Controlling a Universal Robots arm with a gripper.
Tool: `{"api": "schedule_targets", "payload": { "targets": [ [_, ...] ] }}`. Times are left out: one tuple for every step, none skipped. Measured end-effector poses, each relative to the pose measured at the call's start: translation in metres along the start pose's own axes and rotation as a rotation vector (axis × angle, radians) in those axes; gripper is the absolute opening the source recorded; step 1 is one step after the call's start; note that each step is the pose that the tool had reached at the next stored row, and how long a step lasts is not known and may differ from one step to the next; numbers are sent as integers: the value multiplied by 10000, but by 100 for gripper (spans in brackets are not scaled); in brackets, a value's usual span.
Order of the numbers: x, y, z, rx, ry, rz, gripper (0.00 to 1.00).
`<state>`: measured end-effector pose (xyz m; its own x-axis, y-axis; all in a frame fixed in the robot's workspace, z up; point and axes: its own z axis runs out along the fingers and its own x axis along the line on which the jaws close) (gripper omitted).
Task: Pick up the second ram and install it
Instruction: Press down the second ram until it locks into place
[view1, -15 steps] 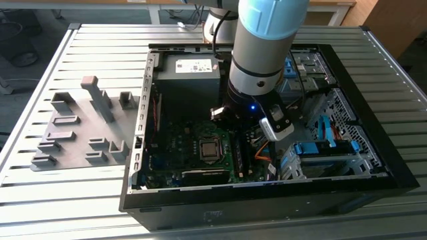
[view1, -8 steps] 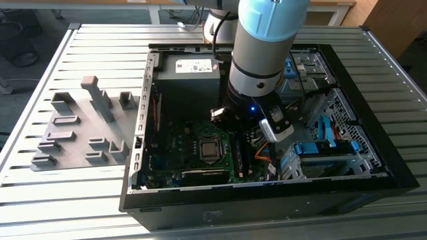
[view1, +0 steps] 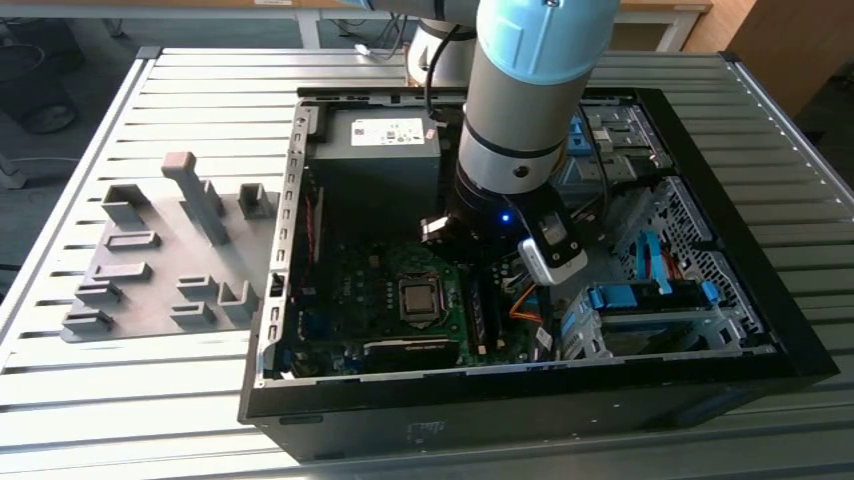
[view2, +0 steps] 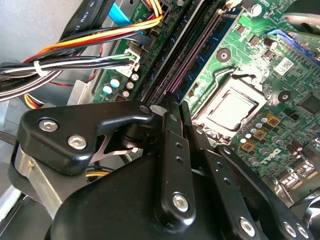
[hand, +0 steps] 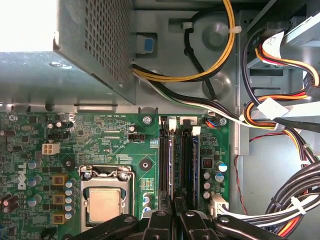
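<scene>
Green circuit board lines the floor of the open black computer case (view1: 534, 405), which lies on a slatted metal surface (view1: 200, 90). In the exterior view the arm (view1: 527, 100) reaches down into the case beside the power supply (view1: 380, 150). Its wrist hangs over the motherboard (view1: 387, 300), just towards the exterior view's right of the processor socket (view1: 419, 297).

In the first wrist view the claw (hand: 174, 204) sits over the row of long black memory slots (hand: 182, 160). Its two black fingers (hand: 159, 220) are drawn close together, leaving only a thin gap. The second ram (hand: 170, 160) is seen edge-on as a narrow blue-green strip standing upright in the slot nearest the socket. It runs straight in between the fingertips, so the claw reads as closed on its top edge. How deep it sits in the slot cannot be told.

In the second wrist view the claw (view2: 177, 107) has its tips right down at the slots, with the metal-capped processor socket (view2: 231, 107) just beside them.

Bundled yellow, orange, black and white cables (hand: 280, 112) run along the case wall past the far side of the slots.

Grey plastic holder blocks (view1: 160, 260) stand on the surface outside the case, well apart from the claw, on the exterior view's left.
</scene>
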<state>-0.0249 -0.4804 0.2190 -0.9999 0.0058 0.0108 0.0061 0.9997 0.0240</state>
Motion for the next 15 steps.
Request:
{"api": "schedule_targets", "payload": {
  "targets": [
    [0,0,0,0,0,0,14],
    [0,0,0,0,0,0,14],
    [0,0,0,-1,0,0,14],
    [0,0,0,0,0,3,14],
    [-1,0,0,0,0,7,14],
    [-2,0,0,1,0,12,14],
    [-2,0,0,2,0,18,14],
    [-2,0,0,4,0,27,14],
    [-2,0,1,10,-1,37,14],
    [-2,1,2,16,-1,52,14],
    [-3,1,2,21,-2,73,14],
    [-2,2,2,23,-2,100,14],
    [-2,2,3,24,-3,129,14],
    [-2,2,4,24,-3,161,14],
    [-2,3,6,23,-5,196,14]
  ]
}}
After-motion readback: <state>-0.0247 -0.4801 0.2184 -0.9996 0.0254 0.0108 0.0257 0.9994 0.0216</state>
